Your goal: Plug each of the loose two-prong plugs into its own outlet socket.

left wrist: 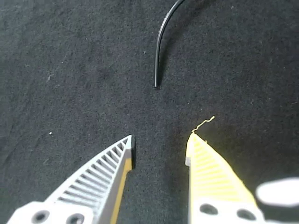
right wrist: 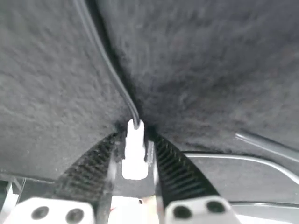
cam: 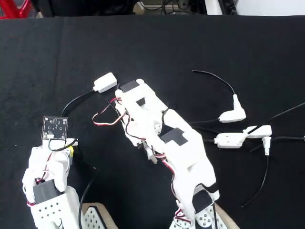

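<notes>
My right gripper (right wrist: 135, 142) is shut on a small white two-prong plug (right wrist: 135, 149), and the plug's black cable (right wrist: 110, 70) runs away from it over the black cloth. In the high view this plug (cam: 106, 82) is at the right gripper's fingers, below the middle. Three white connector pieces (cam: 232, 114) (cam: 231, 139) (cam: 259, 131) with black leads lie together at the right. My left gripper (left wrist: 161, 143) stands open over bare cloth at the near left, with a loose black cable end (left wrist: 156, 84) just ahead of it.
The table is covered with black cloth (cam: 190, 43). Black leads (cam: 264, 176) trail across its right side. A loose white connector's cable curves down toward the left arm (cam: 47, 181). The far part of the table holds open room.
</notes>
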`<state>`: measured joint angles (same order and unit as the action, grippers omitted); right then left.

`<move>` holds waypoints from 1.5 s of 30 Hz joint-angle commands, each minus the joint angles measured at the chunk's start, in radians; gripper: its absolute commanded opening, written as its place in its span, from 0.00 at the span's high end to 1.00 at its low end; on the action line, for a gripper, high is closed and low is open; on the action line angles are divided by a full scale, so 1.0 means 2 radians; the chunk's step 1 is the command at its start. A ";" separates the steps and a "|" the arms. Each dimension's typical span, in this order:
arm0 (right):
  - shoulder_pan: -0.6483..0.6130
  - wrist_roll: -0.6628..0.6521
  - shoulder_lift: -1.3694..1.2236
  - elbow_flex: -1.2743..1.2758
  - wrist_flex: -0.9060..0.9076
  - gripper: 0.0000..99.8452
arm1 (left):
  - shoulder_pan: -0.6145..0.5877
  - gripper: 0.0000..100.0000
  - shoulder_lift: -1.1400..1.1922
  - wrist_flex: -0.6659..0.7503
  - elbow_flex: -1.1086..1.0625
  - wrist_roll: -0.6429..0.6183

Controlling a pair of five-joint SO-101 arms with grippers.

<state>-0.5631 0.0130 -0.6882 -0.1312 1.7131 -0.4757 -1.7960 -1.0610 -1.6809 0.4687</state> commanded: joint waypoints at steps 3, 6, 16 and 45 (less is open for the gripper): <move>-0.008 0.002 -0.003 -0.005 0.018 0.99 | 0.006 0.81 -0.002 -0.004 -0.010 0.002; -0.007 0.003 0.000 -0.005 0.018 0.99 | 0.006 0.81 -0.002 -0.004 -0.010 0.002; 0.026 0.019 0.129 0.099 -0.088 0.99 | 0.006 0.81 -0.002 -0.004 -0.010 0.004; -0.059 0.136 0.969 0.649 -0.591 0.99 | 0.302 0.81 -0.003 0.014 0.043 -0.059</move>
<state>-0.6720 0.2064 1.0748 1.1116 0.5623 -0.0292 -1.7960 -1.0610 -1.6701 0.4657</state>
